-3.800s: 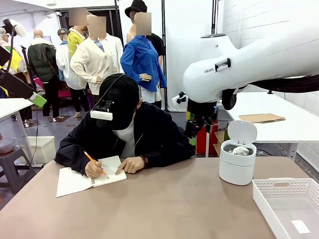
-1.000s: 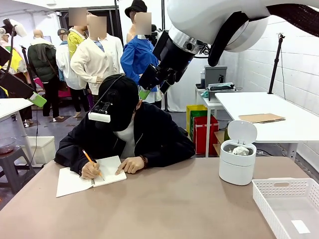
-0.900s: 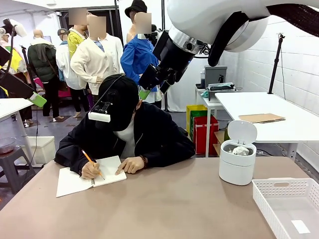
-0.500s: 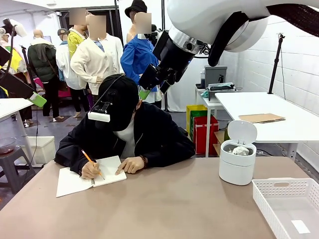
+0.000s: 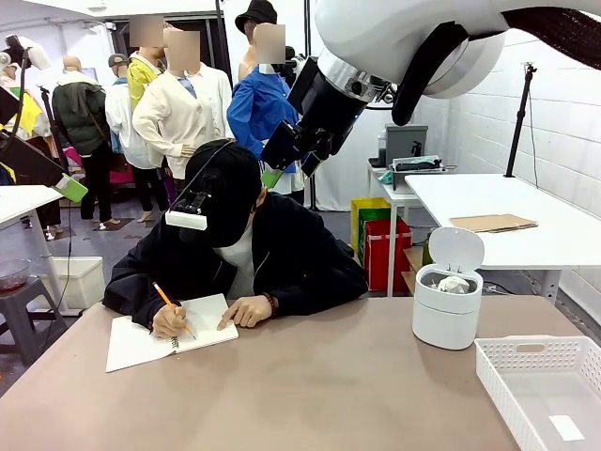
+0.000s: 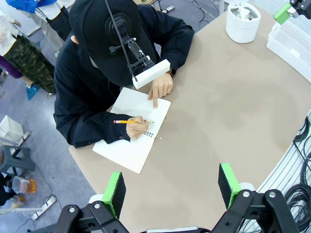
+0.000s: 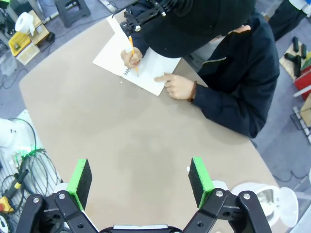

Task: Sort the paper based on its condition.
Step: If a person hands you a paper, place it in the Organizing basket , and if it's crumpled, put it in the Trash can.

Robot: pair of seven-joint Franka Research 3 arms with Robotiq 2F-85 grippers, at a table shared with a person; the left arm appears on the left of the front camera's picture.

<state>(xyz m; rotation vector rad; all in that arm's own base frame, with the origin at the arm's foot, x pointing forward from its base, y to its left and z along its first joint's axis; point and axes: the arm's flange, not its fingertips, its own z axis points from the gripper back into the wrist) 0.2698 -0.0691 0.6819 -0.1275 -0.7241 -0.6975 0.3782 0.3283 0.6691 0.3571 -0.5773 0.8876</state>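
The paper [image 5: 454, 283] sits crumpled in the open bin [image 5: 447, 315] at the far right. Both the left gripper [image 6: 171, 187] and the right gripper [image 7: 140, 180] hang released, high above the table [image 5: 310, 395].

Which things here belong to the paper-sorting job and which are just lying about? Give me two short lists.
Part of the job:
crumpled paper, inside the open white bin
white tray, holding a flat slip
right gripper and left gripper, both open and raised

Just there:
notebook and pencil, in the person's use
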